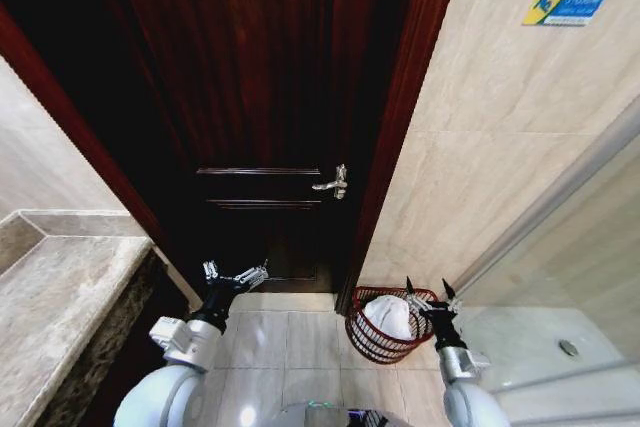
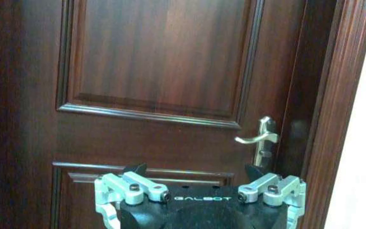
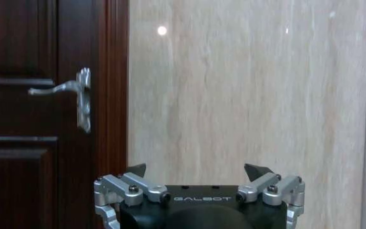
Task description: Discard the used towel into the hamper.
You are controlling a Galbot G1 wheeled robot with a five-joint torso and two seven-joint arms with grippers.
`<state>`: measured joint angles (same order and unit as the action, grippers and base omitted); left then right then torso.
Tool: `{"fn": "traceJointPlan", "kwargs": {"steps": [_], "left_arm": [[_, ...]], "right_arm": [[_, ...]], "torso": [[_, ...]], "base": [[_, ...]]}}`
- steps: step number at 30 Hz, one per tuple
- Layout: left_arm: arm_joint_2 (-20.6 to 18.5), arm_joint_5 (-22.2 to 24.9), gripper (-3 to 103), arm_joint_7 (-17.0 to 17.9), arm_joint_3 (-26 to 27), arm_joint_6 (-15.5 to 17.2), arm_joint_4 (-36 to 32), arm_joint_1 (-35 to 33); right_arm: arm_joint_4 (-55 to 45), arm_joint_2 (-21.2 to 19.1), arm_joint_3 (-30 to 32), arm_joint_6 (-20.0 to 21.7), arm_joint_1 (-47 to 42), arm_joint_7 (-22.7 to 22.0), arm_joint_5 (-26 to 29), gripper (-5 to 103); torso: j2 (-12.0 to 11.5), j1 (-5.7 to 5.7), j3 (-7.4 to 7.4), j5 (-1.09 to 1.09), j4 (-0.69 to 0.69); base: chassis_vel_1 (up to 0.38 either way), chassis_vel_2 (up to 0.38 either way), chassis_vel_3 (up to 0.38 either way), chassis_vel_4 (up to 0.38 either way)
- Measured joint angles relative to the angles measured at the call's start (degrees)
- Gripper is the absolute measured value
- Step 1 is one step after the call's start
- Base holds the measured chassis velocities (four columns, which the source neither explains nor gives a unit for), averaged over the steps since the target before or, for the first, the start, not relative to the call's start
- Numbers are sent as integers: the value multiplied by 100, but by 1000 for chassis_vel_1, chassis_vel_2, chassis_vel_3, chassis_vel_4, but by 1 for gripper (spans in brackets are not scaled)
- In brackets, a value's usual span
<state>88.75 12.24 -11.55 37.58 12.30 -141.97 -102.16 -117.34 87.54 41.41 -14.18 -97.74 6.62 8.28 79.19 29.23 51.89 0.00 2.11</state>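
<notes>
Both my arms reach forward and low: left end effector [image 1: 236, 275] fingers spread wide, right end effector [image 1: 428, 292] likewise open, empty.

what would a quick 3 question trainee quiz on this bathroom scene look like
1. True or false: the towel already lies inside the hamper.
2. Multiple choice: the hamper stands
A. on the stone ledge
B. on the floor by the door frame, at the tiled wall
C. inside the shower
3. Fill in: both end effectors are ____, holding nothing; the right end effector is raised in front of the hamper's rim, and the left end effector is raised toward the door.

Key: 1 true; 2 B; 3 open
</notes>
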Motion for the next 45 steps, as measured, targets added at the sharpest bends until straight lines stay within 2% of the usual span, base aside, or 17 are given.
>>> {"fn": "traceJointPlan", "kwargs": {"steps": [4,8,16,25,38,41,45], "left_arm": [[0,0,100,0,0,0,0,0],[0,0,100,0,0,0,0,0],[0,0,100,0,0,0,0,0],[0,0,100,0,0,0,0,0],[0,0,100,0,0,0,0,0],[0,0,100,0,0,0,0,0],[0,0,100,0,0,0,0,0]], "right_arm": [[-363,71,-35,32,-38,-265,-64,100],[-383,67,-25,-167,-5,-417,-280,100],[-1198,42,-84,-108,-263,-538,-68,100],[-1876,-13,-215,236,-321,-420,369,100],[-1899,-125,-215,329,-331,-42,370,100],[-1898,-148,-208,607,-425,164,425,100],[-1671,-145,-194,789,-424,217,319,100]], "torso": [[0,0,0,-1,0],[0,1,0,2,1],[0,1,0,0,0],[0,1,0,0,0],[0,1,0,0,0],[0,1,0,0,0],[0,0,0,-1,0]], "base": [[0,0,0,0],[0,0,0,0],[0,0,0,0],[0,0,0,0],[0,0,0,0],[0,0,0,0],[0,0,0,0]]}}
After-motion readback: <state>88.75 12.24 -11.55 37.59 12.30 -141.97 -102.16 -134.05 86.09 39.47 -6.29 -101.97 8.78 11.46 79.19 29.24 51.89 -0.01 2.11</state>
